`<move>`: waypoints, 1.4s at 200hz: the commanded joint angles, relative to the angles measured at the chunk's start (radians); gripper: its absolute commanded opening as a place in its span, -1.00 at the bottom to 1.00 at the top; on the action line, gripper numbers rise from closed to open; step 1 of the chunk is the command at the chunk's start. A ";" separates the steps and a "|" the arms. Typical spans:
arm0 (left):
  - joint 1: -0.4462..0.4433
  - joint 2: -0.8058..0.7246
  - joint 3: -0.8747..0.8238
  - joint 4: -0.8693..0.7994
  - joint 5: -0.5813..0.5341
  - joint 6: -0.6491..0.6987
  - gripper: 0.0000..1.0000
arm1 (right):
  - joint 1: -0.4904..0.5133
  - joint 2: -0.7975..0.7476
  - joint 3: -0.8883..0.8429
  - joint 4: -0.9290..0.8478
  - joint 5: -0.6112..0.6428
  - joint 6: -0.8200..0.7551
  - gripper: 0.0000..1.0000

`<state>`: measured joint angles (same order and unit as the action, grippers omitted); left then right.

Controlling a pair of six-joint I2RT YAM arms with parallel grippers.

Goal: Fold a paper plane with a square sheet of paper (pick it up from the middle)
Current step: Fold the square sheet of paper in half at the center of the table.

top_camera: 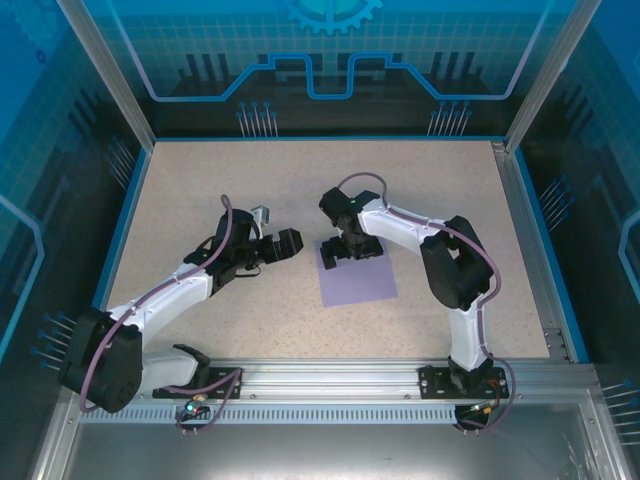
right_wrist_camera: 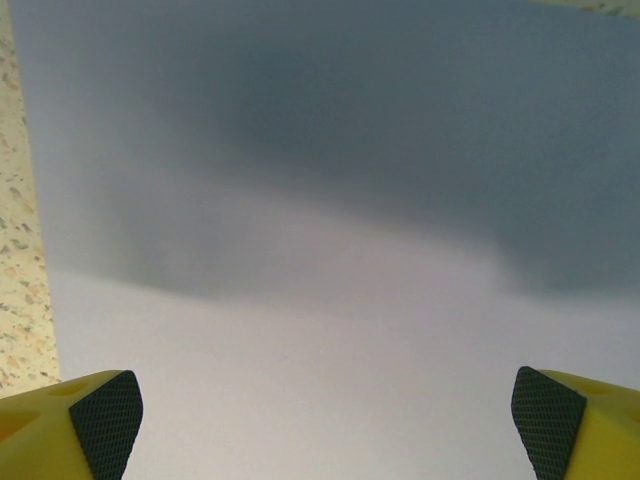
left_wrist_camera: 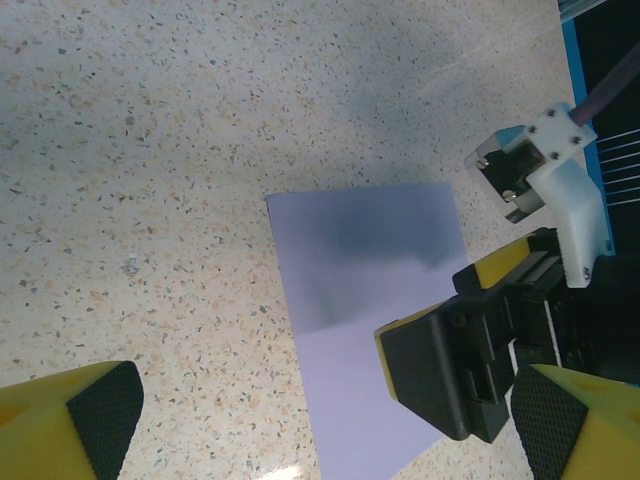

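Now your right claw hangs spread wide over the square sheet of paper, which lies flat and unfolded.

The sheet rests on the table, a little right of centre and closer to the near edge than the far one. Your pads stand well apart above bare paper, and the claw looks to sit over the sheet's far-left part. Slide toward its middle before you lower, then close gently, since thin flat paper probably needs pinching up into a ridge. Your left claw, also spread and empty, waits just beside the sheet's left edge. It is the one thing close enough to get in the way. The table's blue rim lies well apart.
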<state>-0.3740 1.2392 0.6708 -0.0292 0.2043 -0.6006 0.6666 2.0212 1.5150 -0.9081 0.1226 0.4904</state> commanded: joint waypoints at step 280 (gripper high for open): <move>0.005 0.000 0.009 -0.021 0.011 0.001 0.97 | -0.022 0.113 -0.055 0.024 -0.043 0.057 0.72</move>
<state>-0.3737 1.2392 0.6708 -0.0326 0.2070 -0.6006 0.6468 2.0861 1.4986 -0.8906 0.1040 0.5426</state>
